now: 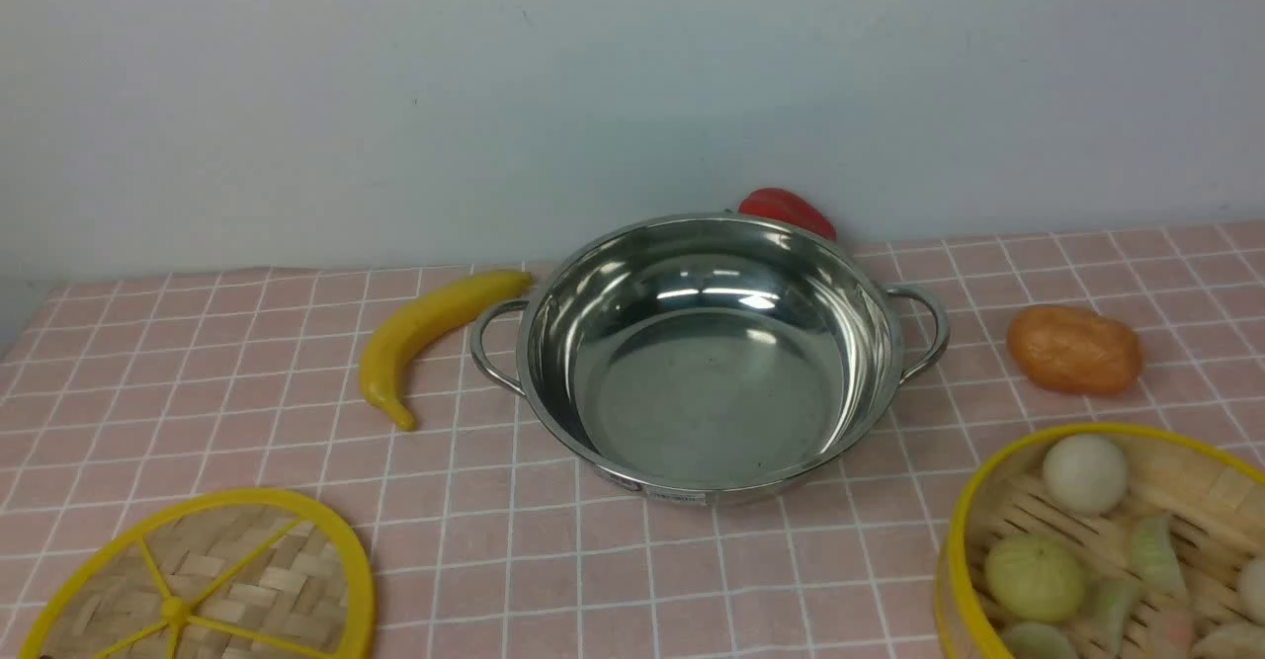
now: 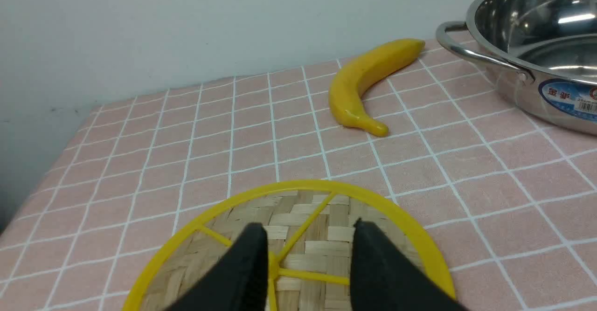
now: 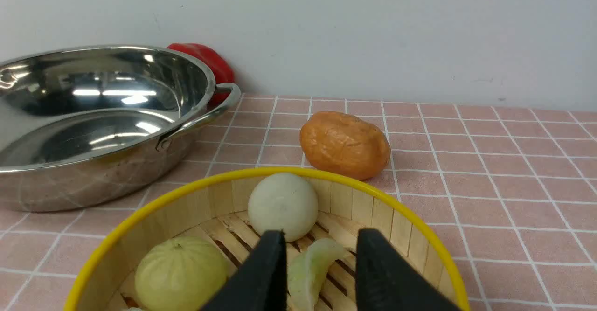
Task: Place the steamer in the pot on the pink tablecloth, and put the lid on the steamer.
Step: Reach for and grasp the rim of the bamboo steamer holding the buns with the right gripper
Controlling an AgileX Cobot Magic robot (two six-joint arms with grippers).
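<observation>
Starting state: the pot (image 1: 692, 392) sits empty in the middle of the pink tablecloth (image 1: 247, 363); neither placement is done yet.
Steamer: at the table's near right corner (image 1: 951, 550), apart from the pot, carrying a white bun (image 1: 1084, 473), a green bun (image 1: 1035, 577) and dumplings; the front view cuts part of it off.
Lid: flat on the cloth at the near left (image 1: 198, 580), well apart from the pot.
Right hand: at the steamer's near side, fingers parted, grasping nothing.
Left hand: short of the lid's hub (image 2: 308, 227), fingers parted, a yellow spoke beyond the gap, grasping nothing.
Step in hand: by the look of it, the first pick, taking hold of the steamer.
Next move: the right hand probably has to clench on the steamer's wall, lift it level so the buns stay put, clear the pot's rim and lower it centred.
Bystanders: banana (image 1: 425, 328) left of the pot, red pepper (image 1: 786, 206) behind it, orange lumpy toy (image 1: 1074, 350) to its right.
</observation>
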